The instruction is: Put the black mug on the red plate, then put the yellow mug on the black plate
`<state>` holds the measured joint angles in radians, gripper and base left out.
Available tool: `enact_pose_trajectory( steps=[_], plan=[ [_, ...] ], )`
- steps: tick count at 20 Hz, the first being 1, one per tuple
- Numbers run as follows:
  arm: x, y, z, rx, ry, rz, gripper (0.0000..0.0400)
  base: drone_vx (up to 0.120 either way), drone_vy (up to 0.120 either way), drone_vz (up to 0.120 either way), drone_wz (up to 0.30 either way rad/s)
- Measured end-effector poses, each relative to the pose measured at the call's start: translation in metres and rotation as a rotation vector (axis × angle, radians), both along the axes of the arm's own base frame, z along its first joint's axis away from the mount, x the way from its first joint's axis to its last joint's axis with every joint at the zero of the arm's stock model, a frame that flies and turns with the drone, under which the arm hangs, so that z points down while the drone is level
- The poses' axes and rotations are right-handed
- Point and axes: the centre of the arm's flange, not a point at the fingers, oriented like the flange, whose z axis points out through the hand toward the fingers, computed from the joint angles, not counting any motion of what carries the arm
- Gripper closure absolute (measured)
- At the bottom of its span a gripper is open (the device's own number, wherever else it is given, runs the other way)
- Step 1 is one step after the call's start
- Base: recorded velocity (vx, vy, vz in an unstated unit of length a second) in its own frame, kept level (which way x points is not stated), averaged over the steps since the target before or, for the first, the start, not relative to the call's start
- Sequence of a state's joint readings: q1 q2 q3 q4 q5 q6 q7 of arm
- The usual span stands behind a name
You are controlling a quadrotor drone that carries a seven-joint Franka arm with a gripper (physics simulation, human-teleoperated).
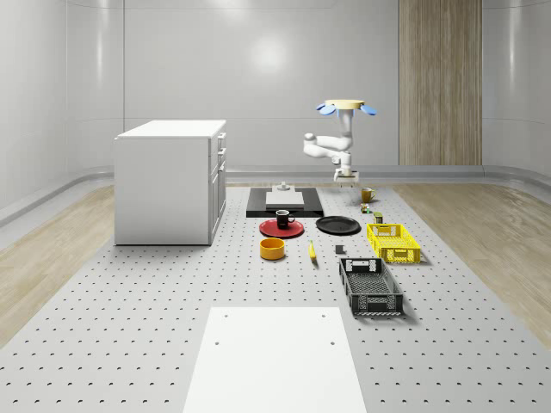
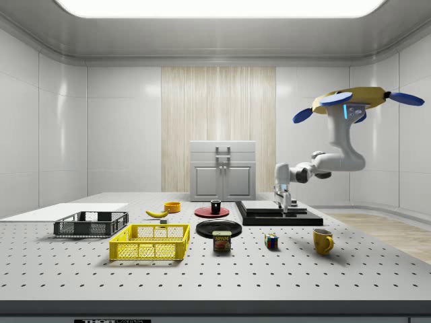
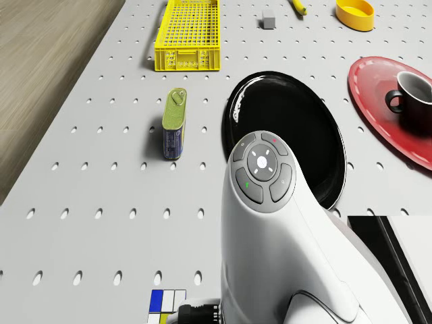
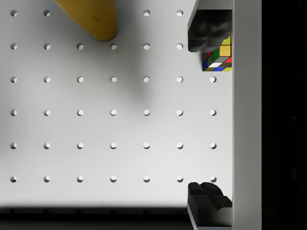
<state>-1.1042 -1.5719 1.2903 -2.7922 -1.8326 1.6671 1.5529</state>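
The glossy black mug (image 1: 284, 218) already stands on the round red plate (image 1: 274, 230); the round black plate (image 1: 337, 225) lies bare just beside it. Farther back, the drone (image 1: 346, 107) hovers with its empty two-finger gripper (image 1: 345, 179), fingers apart, near the glossy yellow mug (image 1: 367, 195), so the second step is judged in hand: next, descend and grasp that mug.

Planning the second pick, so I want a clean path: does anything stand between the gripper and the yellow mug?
Nothing visible does. The open two-finger gripper hangs above bare perforated table, the yellow ceramic mug standing nearby with open surface between. The multicoloured puzzle cube sits aside. The drone hovers above.
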Motion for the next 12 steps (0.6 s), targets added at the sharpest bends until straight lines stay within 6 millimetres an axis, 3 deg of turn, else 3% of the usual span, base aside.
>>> enact_pose_trajectory(
  steps=[12],
  plan=[
    [0.0000,0.0000,0.0000,0.000,0.000,0.000,0.0000,-0.113,0.120,0.000,0.000]
  ],
)
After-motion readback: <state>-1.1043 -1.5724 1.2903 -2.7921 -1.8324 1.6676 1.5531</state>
